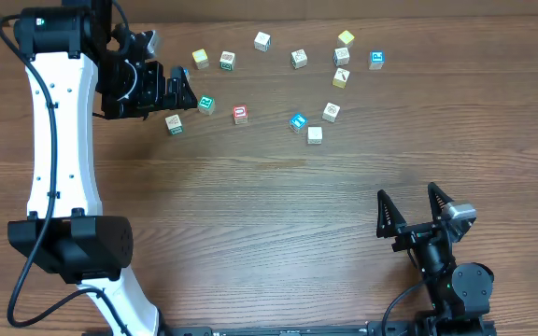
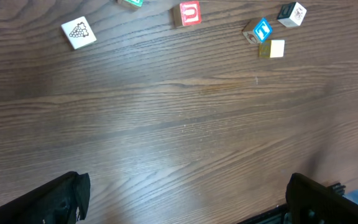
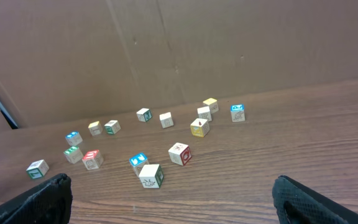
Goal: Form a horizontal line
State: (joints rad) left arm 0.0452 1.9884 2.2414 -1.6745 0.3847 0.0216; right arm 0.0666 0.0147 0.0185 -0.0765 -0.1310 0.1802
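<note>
Horizontal line: not formed yet, no touching row anywhere. Loose cubes [image 1: 240, 114] lie scattered over the far half of the worktop [image 1: 250, 205]. Left fingers [image 2: 55, 199] spread, empty, close by the green-topped cube [image 1: 206, 104]. Right fingers [image 1: 387, 213] spread, empty, well apart at the near edge. Risk: the blue cube [image 1: 298, 121] and plain cube [image 1: 315, 134] sit just beside each other, and wide fingers could knock one or tip it.
</note>
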